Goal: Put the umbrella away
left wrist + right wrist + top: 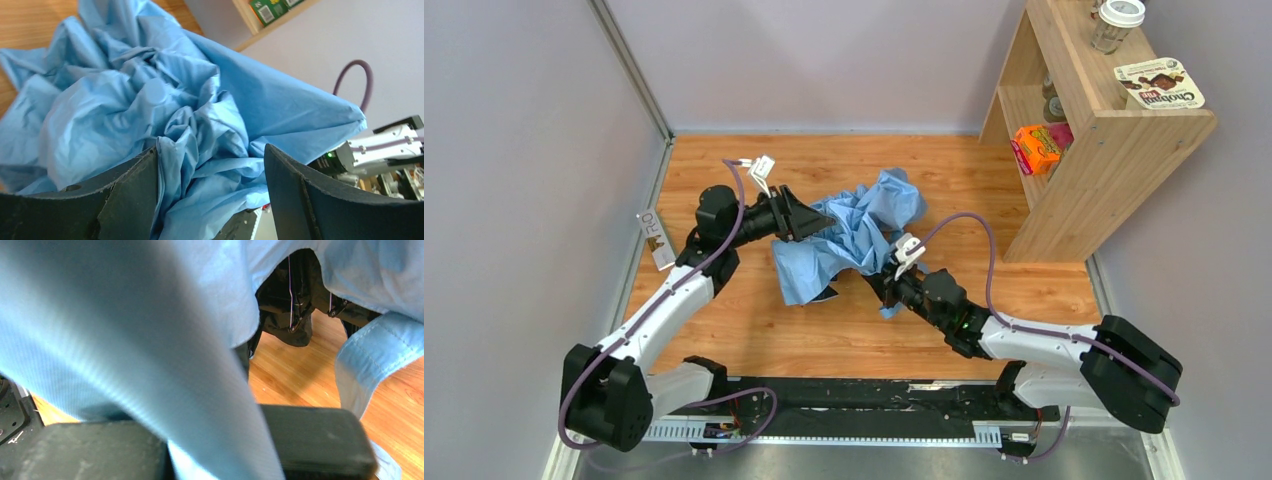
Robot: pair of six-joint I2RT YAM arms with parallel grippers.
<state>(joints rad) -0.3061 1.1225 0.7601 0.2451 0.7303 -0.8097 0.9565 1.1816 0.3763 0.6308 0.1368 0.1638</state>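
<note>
Umbrella (864,225) is being bunched up, clamped by the right gripper (215,440); left gripper (210,150) is spread wide, probably needs squeezing shut next

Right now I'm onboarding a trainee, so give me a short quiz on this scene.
1. True or false: the crumpled sky-blue fabric umbrella lies on the wooden tabletop.
2. Of the left pincer and right pincer, which touches the canopy? A) left only B) right only C) both
3. Fill in: the orange box sits inside the wooden ___.
Key: 1 false; 2 C; 3 shelf.
</note>
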